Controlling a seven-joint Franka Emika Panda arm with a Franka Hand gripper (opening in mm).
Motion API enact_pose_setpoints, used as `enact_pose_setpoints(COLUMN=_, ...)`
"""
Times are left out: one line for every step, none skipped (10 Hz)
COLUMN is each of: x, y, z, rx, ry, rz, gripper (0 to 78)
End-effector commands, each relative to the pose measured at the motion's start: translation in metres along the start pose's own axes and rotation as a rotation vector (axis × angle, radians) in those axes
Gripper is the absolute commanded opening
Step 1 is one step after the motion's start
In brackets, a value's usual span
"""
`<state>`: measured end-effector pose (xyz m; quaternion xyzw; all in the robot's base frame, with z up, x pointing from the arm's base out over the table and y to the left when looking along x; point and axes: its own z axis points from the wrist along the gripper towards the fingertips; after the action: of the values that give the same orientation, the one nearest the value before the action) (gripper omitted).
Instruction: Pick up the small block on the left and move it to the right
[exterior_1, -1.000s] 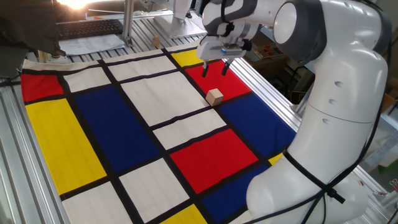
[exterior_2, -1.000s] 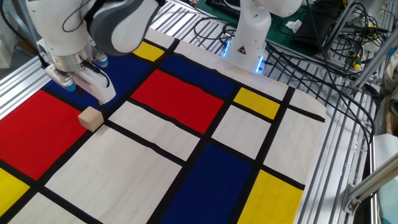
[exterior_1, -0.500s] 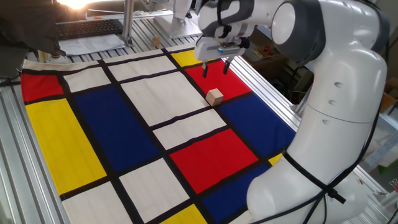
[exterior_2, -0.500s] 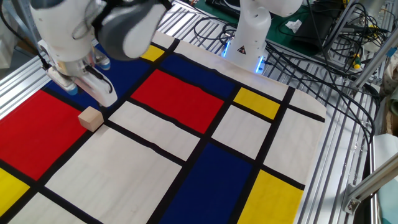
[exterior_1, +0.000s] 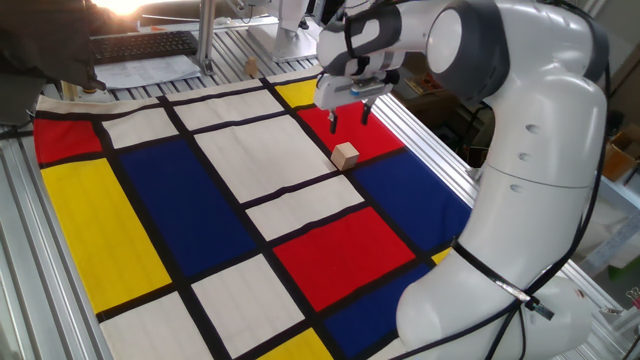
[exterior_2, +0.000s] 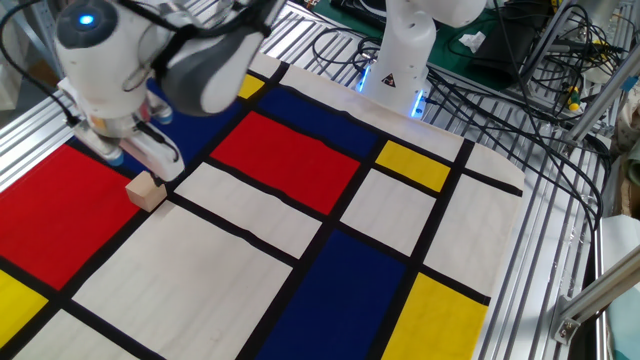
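One small block sits on the worktop, and it has not moved since the earlier pictures. It lies flat on the red patch, right by the black line at that patch's near corner. The arm has turned a bit since then. In one fixed view the gripper has slid a little toward 9 o'clock and now hangs closer over the block. In the other fixed view the big round joint of the arm has swung over, so a blue light shows on top of it.

The gripper is in the air, up at about 12 o'clock from the block in one fixed view. It is not touching the block. Its two dark fingers are spread apart with a gap between them, and they hold nothing. In the other fixed view the gripper is just above the block, very near it, again at about 12 o'clock.

Lots of room lies around the block. Big white, blue, red and yellow patches spread out toward 6 and 9 o'clock in one fixed view. The edge of the cloth and the metal rails are near the block at 3 o'clock. In the other fixed view a second robot base and black cables sit far off at 2 o'clock.
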<state>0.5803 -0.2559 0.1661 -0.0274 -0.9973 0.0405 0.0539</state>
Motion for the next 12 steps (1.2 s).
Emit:
enact_pose_setpoints(x=-0.006, y=0.004, z=0.013, rx=-0.01, ry=-0.032, rz=-0.022, gripper=77.4)
enact_pose_setpoints(x=-0.007, y=0.005, z=0.015, rx=-0.012, ry=-0.035, rz=-0.025, gripper=77.4)
enact_pose_setpoints(x=-0.005, y=0.005, z=0.02, rx=-0.019, ry=-0.049, rz=-0.026, gripper=77.4)
enact_pose_setpoints(x=-0.003, y=0.004, z=0.022, rx=-0.034, ry=-0.049, rz=-0.03, gripper=77.4)
enact_pose_setpoints(x=0.001, y=0.002, z=0.025, rx=-0.043, ry=-0.053, rz=-0.04, gripper=77.4)
enact_pose_setpoints(x=0.003, y=0.0, z=0.029, rx=-0.051, ry=-0.069, rz=-0.059, gripper=77.4)
enact_pose_setpoints(x=0.003, y=-0.001, z=0.03, rx=-0.06, ry=-0.071, rz=-0.07, gripper=77.4)
enact_pose_setpoints(x=0.003, y=-0.001, z=0.03, rx=-0.06, ry=-0.07, rz=-0.076, gripper=77.4)
enact_pose_setpoints(x=0.003, y=-0.003, z=0.032, rx=-0.06, ry=-0.072, rz=-0.084, gripper=77.4)
enact_pose_setpoints(x=0.002, y=-0.004, z=0.034, rx=-0.061, ry=-0.076, rz=-0.091, gripper=77.4)
enact_pose_setpoints(x=0.001, y=-0.009, z=0.039, rx=-0.056, ry=-0.079, rz=-0.112, gripper=77.4)
enact_pose_setpoints(x=0.0, y=-0.013, z=0.043, rx=-0.053, ry=-0.079, rz=-0.116, gripper=77.4)
